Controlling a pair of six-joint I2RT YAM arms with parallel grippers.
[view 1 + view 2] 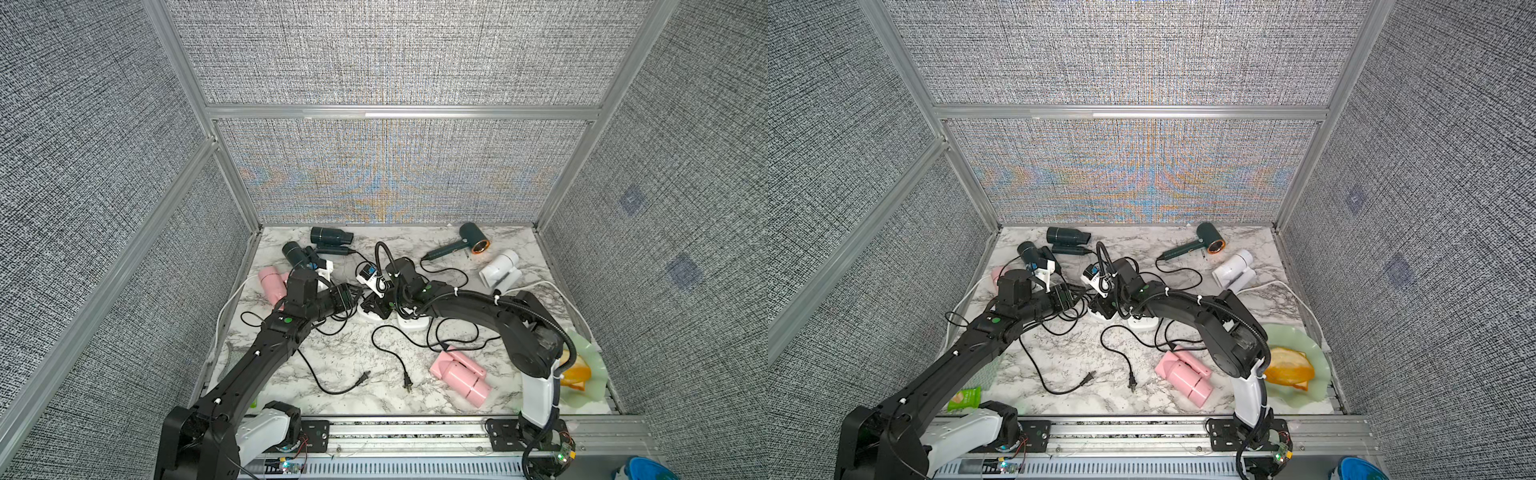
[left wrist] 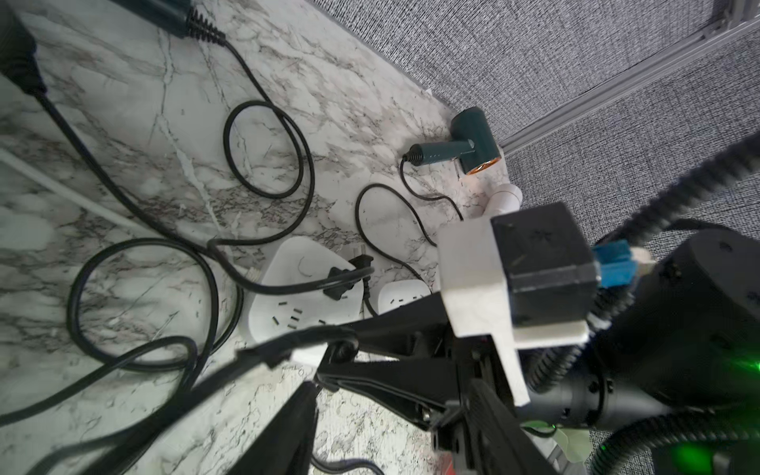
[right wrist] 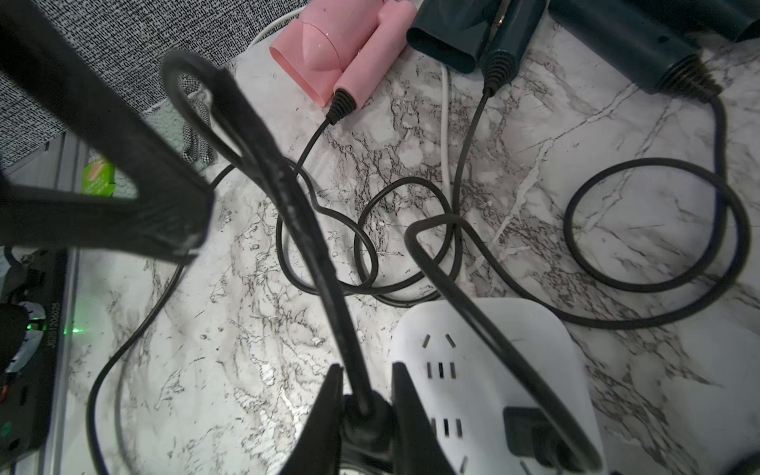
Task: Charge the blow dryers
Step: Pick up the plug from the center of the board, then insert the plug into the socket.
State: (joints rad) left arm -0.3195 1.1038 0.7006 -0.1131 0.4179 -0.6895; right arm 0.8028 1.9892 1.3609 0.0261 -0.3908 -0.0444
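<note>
Pink at far left: a pink blow dryer [image 1: 269, 282] is seen lying on the bench [image 1: 374, 409], two dark teal blow dryers [image 1: 296, 251] just behind it. Next, the left gripper [image 1: 355, 298]: its jaws are spread, a black cord [image 3: 339, 329] is draped along one finger, nothing is pinched. At centre, a plug [image 3: 366, 419] is clamped in the right gripper [image 3: 367, 384] just beside the white socket block [image 3: 543, 341], where another plug [image 3: 528, 427] is already seated. Which dryer this cord serves cannot be traced. Insertion is judged the step in hand: prongs should be squared to a free slot pair and pressed straight down, the light block steadied by the open left jaws, slack kept off the slots. Two loose plugs [image 1: 365, 376] are seen at the front; further right, the copper-ringed blow dryer [image 1: 474, 242], white blow dryer [image 1: 500, 270] and second pink blow dryer [image 1: 460, 374] are spread across the bench.
</note>
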